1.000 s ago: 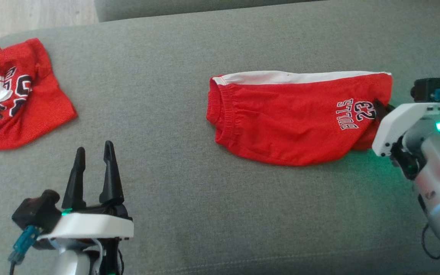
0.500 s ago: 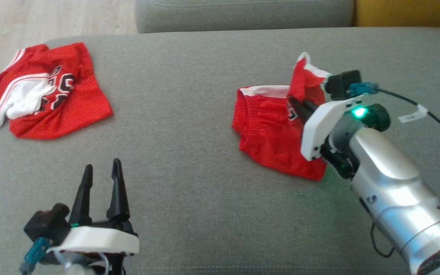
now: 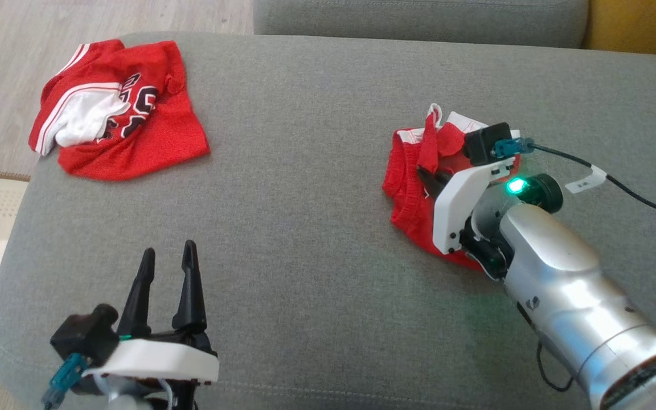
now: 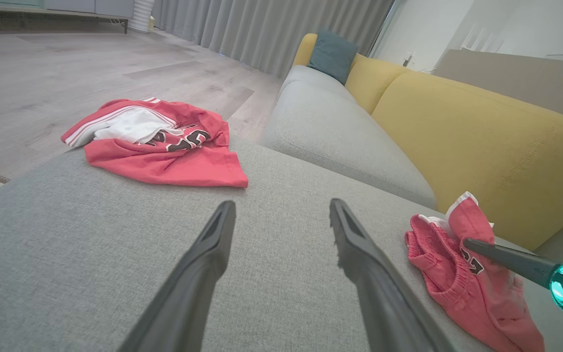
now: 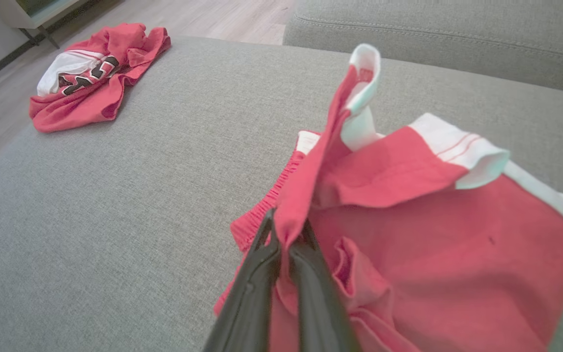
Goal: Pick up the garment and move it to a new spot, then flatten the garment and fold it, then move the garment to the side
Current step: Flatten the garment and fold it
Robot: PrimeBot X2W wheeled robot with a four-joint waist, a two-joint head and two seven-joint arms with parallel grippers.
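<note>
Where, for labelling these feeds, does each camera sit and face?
Head view: from the head, down onto the grey sofa seat; left gripper and right gripper show.
Left wrist view: along the seat toward the yellow backrest, between its open fingers.
Right wrist view: along its shut fingers, pinching the red shorts.
Shared: all show the shorts and crumpled red garment.

Garment (image 3: 406, 196): red shorts with white side stripe, elastic waistband and dark lettering, mostly hidden. Bunched and partly doubled over on the grey cushion (image 3: 305, 171), at 3 o'clock in the head view. Waistband faces 9 o'clock. One red-and-white corner stands lifted, pinched in the closed right gripper (image 5: 285, 232); the rest lies slack.
</note>
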